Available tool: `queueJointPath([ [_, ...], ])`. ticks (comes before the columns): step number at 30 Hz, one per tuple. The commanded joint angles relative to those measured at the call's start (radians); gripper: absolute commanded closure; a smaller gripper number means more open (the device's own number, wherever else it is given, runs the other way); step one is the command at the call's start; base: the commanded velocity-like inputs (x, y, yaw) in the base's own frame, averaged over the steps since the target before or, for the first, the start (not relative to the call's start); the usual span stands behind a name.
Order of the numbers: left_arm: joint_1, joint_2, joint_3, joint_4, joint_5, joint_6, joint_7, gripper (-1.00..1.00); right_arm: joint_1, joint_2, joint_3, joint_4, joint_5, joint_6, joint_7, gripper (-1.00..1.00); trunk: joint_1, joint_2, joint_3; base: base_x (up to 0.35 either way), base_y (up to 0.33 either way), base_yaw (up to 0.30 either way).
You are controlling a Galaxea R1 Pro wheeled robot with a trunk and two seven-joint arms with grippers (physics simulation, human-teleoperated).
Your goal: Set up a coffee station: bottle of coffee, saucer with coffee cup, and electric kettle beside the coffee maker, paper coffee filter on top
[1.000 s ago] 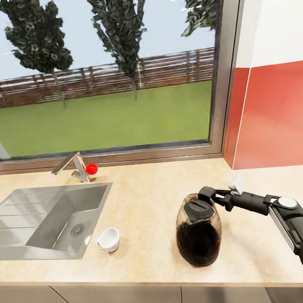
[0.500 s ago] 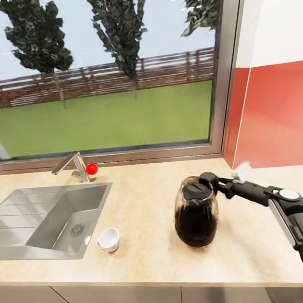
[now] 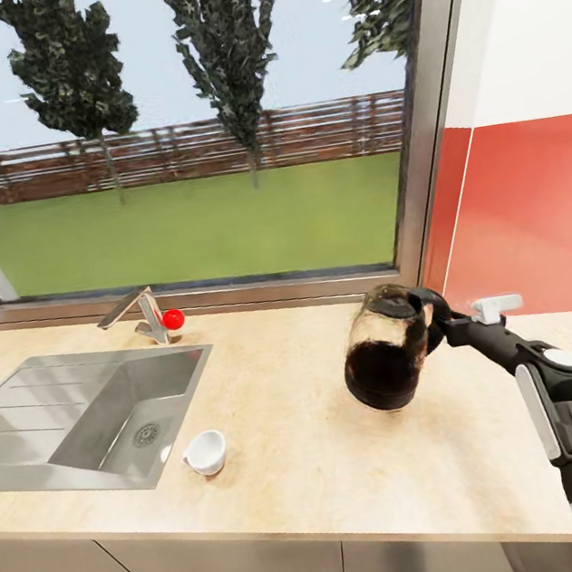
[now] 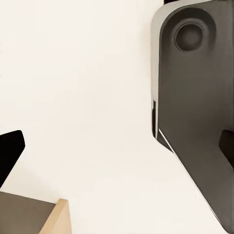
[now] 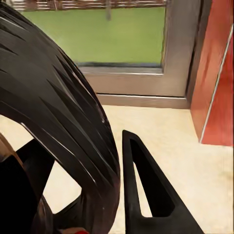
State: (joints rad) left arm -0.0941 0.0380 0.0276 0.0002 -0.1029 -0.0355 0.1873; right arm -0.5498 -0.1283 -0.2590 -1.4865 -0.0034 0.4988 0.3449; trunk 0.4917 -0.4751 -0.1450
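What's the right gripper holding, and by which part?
The right gripper holds the coffee-filled glass carafe by its black handle, tilted above the countertop.

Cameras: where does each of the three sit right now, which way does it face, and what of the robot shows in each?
Head view: from the robot's head, looking forward and down over the countertop, sink, coffee cup and window; the right arm and right gripper hold the glass coffee pot lifted and tilted.
Left wrist view: on the left arm, facing a white surface; a dark grey robot part shows.
Right wrist view: on the right arm, looking along a finger past the pot's black handle toward the window.
Shared: head and right wrist views both show pot, countertop and window.
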Motion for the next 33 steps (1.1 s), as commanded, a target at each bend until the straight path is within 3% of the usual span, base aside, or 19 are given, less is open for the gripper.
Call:
queueJointPath([
  [1, -0.001, 0.001, 0.003, 0.001, -0.011, -0.003, 0.003, -1.0, -0.001, 0.015, -0.019, -0.003, -0.012, 0.021, -0.024, 1.0, 0.0, -0.002, -0.002, 0.0, 0.0, 0.0],
  [8, 0.0, 0.005, 0.002, 0.003, -0.009, -0.004, 0.004, -1.0, 0.0, 0.065, -0.052, -0.012, -0.012, 0.053, -0.213, 1.0, 0.0, -0.002, -0.002, 0.0, 0.0, 0.0],
  [21, 0.005, 0.007, 0.013, -0.002, -0.001, -0.004, 0.008, -1.0, 0.001, 0.09, -0.045, -0.011, -0.013, 0.057, -0.217, 1.0, 0.0, -0.002, -0.002, -0.001, 0.0, 0.0],
  [27, 0.005, 0.002, 0.019, -0.01, 0.003, -0.004, 0.011, -1.0, 0.002, 0.089, -0.045, -0.011, -0.013, 0.055, -0.215, 1.0, 0.0, -0.002, -0.002, -0.252, 0.111, 0.021],
  [33, 0.005, 0.002, 0.021, -0.011, 0.005, -0.003, 0.011, -1.0, 0.004, 0.09, -0.044, -0.01, -0.013, 0.054, -0.215, 1.0, 0.0, -0.002, 0.002, -0.291, 0.212, 0.224],
])
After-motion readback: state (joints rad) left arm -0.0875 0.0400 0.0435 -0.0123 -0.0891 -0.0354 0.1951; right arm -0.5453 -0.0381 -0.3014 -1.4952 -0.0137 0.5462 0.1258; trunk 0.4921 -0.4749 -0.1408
